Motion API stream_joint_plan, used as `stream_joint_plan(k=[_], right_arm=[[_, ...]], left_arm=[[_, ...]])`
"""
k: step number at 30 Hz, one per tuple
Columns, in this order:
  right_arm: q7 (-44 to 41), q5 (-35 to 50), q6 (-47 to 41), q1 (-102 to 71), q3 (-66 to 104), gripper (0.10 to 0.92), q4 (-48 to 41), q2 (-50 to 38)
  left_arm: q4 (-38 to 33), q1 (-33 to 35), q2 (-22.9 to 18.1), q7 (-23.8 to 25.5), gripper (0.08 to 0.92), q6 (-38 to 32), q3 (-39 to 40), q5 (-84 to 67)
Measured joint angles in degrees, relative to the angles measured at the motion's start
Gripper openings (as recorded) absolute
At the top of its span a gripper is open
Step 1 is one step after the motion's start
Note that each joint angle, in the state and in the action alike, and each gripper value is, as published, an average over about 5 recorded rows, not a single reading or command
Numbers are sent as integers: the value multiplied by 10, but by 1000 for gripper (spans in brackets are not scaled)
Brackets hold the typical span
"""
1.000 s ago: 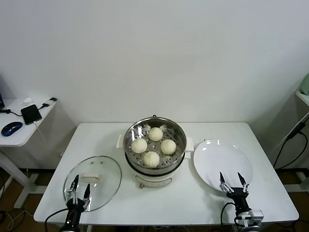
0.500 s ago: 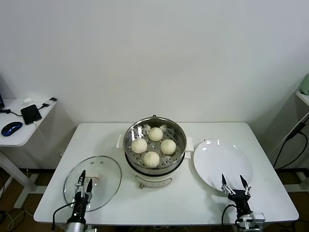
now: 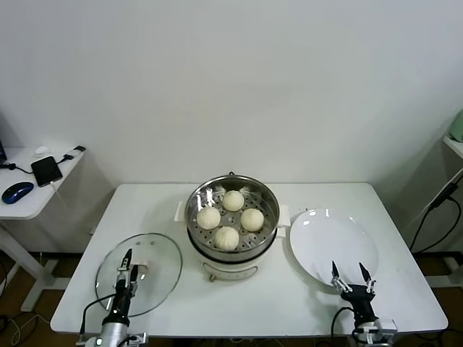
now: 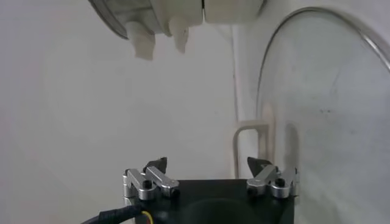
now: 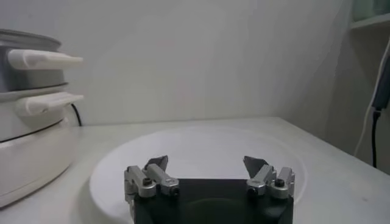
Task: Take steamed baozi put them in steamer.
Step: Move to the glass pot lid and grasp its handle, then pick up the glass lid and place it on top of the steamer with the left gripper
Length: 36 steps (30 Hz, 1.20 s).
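Four steamed baozi are held in the steamer; beside it, left hand and right hand are spread open, empty.

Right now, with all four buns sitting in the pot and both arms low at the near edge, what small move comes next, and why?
Probably none on the buns: all four steamed baozi sit in the steamer and the plate is bare. I would bring the empty left gripper, jaws open over the glass lid, to the lid's handle; the right gripper, also open, waits by the plate.
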Motion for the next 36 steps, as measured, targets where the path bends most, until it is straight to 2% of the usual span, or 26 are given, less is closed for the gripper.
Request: stream_joint_plan(k=[4,7,22,29,36], right_arm=[[0,-2,-1,1,-2,823,0,1],[0,-3,-2,3,-3,823,0,2],[-4,-13,-10,10,-5,823,2,5],[-4,-16,-16,8,-5,823,9,4],[-2,-21,-24,7,-4,823,21,0]], left_arm=[[4,-7,3,1,821,3,1,6],[8,-10,5,3,784,6,1,9],[36,-24,11,5,359,8,4,17],[27,-17,19,14,165,7,5,3],[-43,7,36,56,138,25,1,-50]])
